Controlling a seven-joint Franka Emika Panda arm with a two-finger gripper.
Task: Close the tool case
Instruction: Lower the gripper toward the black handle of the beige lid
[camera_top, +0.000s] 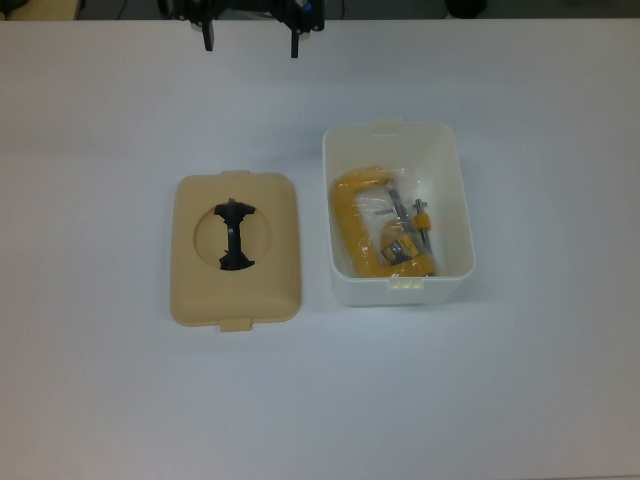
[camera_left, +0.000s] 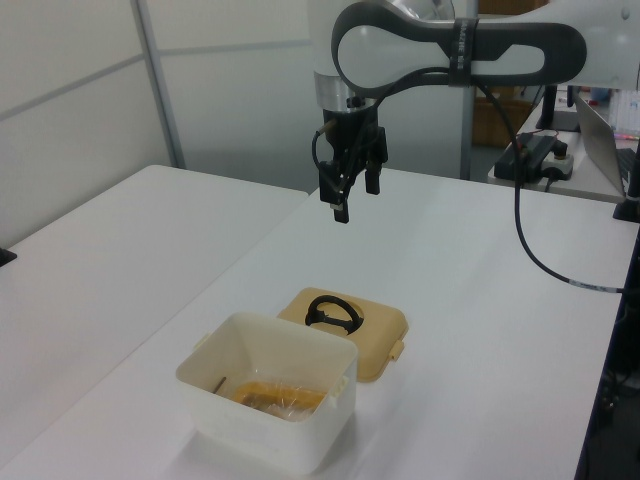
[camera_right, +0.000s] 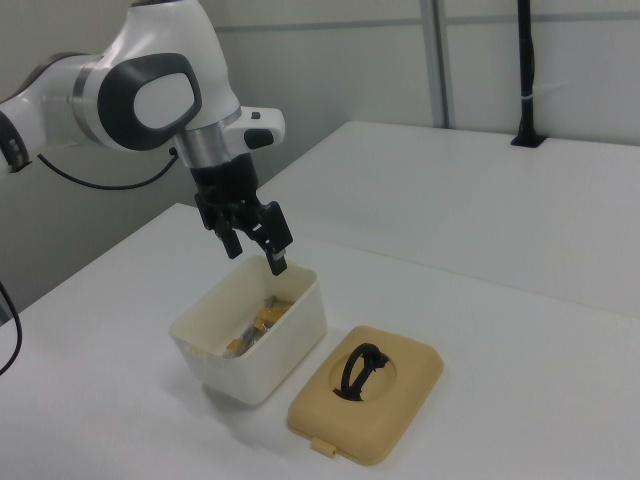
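A white open tool case (camera_top: 397, 214) (camera_left: 268, 404) (camera_right: 250, 333) stands on the white table, holding a yellow clamp (camera_top: 378, 235) and bagged parts. Its tan lid (camera_top: 236, 249) (camera_left: 346, 330) (camera_right: 368, 391) lies flat beside it, at the top view's left of the case, with a black handle (camera_top: 234, 235) in a round recess. My gripper (camera_top: 251, 37) (camera_left: 356, 200) (camera_right: 257, 252) hangs open and empty high above the table, at the top view's upper edge, well away from the lid and the case.
The white table (camera_top: 500, 380) stretches around the case and lid. A black cable (camera_left: 540, 250) trails from the arm at the left view's right. A power strip (camera_left: 540, 150) and a laptop edge sit on a neighbouring desk.
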